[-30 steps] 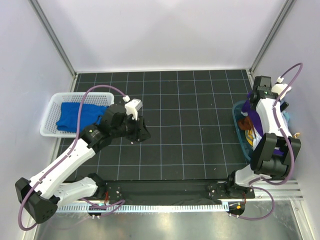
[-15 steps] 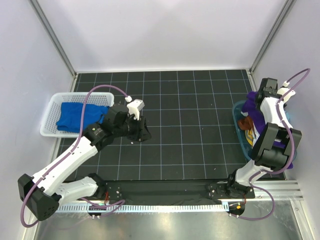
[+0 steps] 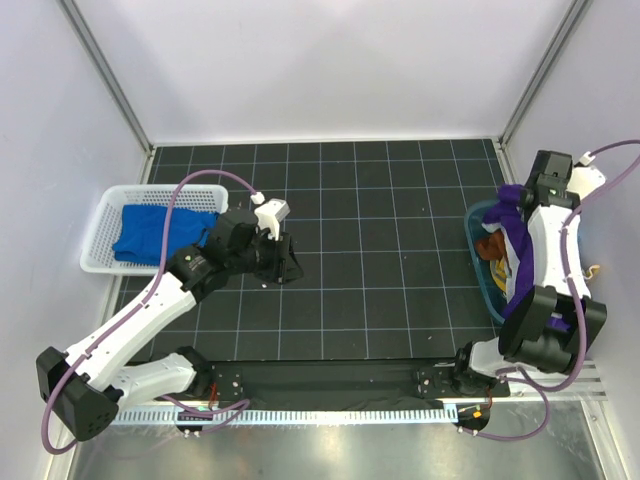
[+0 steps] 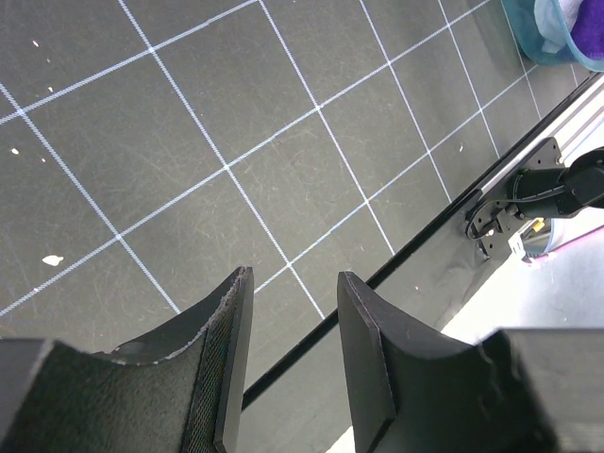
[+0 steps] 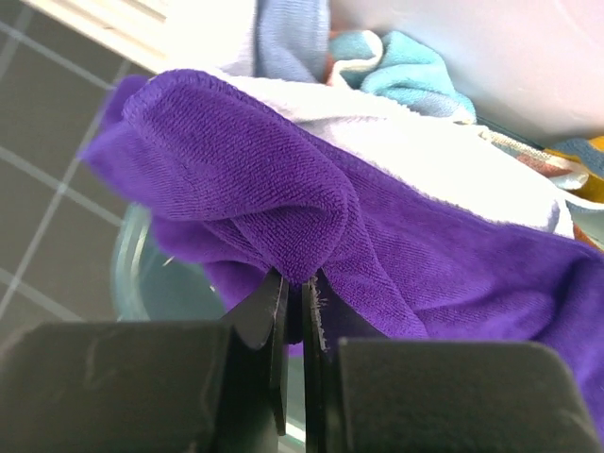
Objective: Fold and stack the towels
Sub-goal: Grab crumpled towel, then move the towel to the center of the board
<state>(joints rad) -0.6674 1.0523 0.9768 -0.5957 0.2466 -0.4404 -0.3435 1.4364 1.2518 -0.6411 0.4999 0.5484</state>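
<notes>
Right wrist, purple towel (pinched) in claw

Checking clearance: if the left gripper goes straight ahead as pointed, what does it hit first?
Likely the bare gridded mat; the left gripper has nothing else ahead, though depth is unclear.

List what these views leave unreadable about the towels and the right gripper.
- Right gripper: hidden under its own wrist in the top view. Only the right wrist view shows it pinching the purple towel.
- Purple towel: runs off the right edge of the right wrist view, so its extent is unknown.
- Tub: the right arm covers most of it in the top view, so the cloths cannot be counted.
- Blue towel: too small in the top view to tell whether it is folded.
</notes>
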